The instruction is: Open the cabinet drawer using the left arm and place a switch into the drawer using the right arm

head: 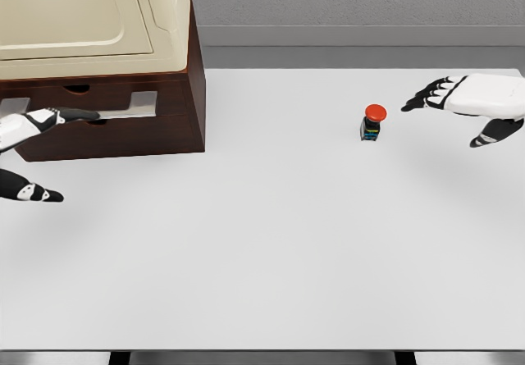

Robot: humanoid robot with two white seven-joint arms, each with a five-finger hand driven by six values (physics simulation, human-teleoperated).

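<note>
Your right hand [463, 107], fingers spread and empty, hovers just right of the upright switch [372, 124] on the table [262, 250], while your open left hand [33, 135] reaches the shut drawer [107, 119].

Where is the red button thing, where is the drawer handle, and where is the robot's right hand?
switch [373, 122]: head view, on its dark body just below the red cap.
drawer handle [123, 112]: head view, on the grey bar across the drawer front.
right hand [476, 102]: head view, on the white back of the hand.
</note>
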